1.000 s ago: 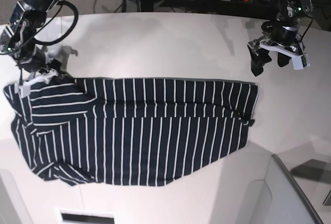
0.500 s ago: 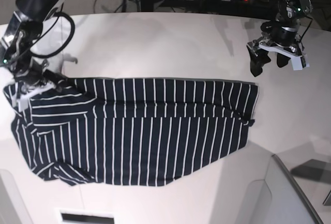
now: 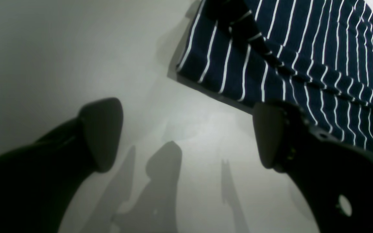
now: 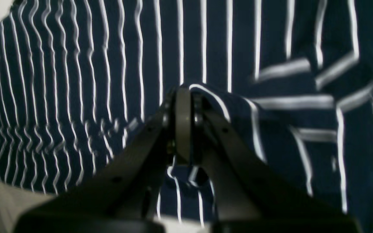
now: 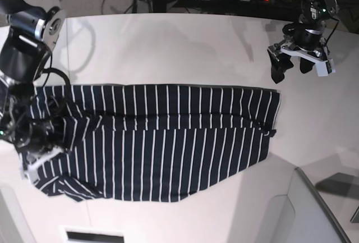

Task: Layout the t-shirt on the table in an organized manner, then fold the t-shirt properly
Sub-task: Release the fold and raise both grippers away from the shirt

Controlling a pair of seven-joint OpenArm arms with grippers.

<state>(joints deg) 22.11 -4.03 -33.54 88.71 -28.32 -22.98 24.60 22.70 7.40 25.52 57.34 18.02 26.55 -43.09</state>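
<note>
Pinching a fold of the t-shirt, the right tool works at its nine o'clock end. The shirt lies across the white counter. The left tool hangs spread above bare counter near the two o'clock corner.

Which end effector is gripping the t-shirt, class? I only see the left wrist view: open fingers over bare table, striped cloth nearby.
Observer: The right end effector is shut on a raised fold of the t-shirt.
Operator: Where on the garment?
Observer: In the base view, at the shirt's left end, toward its near edge.
Operator: And the left end effector?
Observer: Open, hovering above the table, just beyond the shirt's far right corner.
</note>
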